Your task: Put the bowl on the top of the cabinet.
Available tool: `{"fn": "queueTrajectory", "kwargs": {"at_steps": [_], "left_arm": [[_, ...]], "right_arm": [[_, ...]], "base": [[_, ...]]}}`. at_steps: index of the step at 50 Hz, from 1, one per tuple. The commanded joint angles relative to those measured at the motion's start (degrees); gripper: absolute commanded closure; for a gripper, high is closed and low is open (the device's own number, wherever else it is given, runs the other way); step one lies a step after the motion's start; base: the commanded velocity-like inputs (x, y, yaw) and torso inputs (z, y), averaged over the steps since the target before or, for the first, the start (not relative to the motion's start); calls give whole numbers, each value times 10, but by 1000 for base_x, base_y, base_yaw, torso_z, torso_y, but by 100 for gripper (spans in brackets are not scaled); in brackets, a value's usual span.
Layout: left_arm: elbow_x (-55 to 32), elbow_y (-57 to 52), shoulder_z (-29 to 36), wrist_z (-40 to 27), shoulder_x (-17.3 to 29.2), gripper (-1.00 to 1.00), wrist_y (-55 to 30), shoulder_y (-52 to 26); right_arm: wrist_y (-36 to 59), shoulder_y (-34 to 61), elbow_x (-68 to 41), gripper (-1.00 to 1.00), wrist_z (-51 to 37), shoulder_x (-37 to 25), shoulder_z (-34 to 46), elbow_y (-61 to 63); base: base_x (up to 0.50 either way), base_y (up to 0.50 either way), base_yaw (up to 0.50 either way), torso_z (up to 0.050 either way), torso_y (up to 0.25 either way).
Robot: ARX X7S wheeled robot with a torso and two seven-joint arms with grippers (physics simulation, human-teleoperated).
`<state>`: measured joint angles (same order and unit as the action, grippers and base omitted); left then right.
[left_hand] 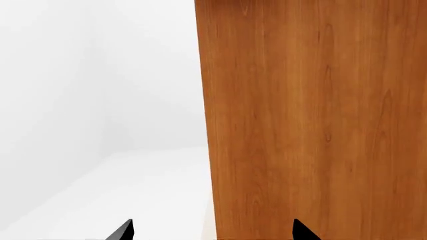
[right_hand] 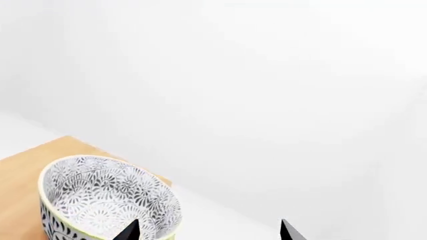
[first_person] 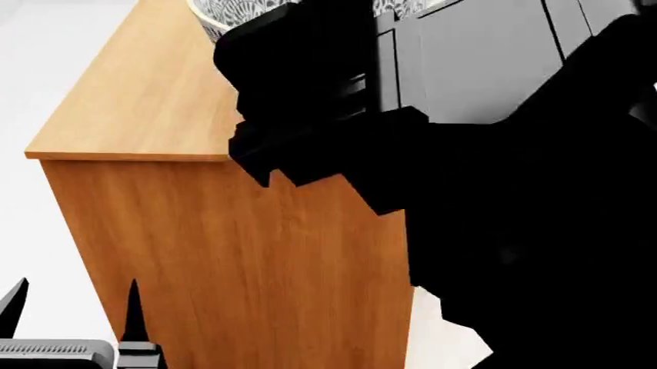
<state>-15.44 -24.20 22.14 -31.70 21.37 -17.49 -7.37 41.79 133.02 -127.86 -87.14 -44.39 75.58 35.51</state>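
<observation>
Bowl [right_hand: 107,197] seemingly atop cabinet [first_person: 154,92]

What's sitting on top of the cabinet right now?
The bowl stands on the cabinet's light wood top, near its far end. In the head view the right arm covers most of the bowl and that part of the top, so anything else there is hidden.
</observation>
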Motion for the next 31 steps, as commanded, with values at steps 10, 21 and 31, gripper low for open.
{"fn": "queueTrajectory", "kwargs": {"at_steps": [10,21,31], "left_arm": [[3,2,3,-5,1,-100,1,-1],[-1,4,0,-6,2,-100,5,1],[-1,2,1,-8,3,-100,1,-2]], "right_arm": [[-90,-118,165,-100,30,-195,58,159],[-199,-312,391,-100,101,-269,117,153],[-326,-477,544,-100,150,-266,187,70]], "base": [[0,0,0,0,0],[0,0,0,0,0],[0,0,0,0,0]]}}
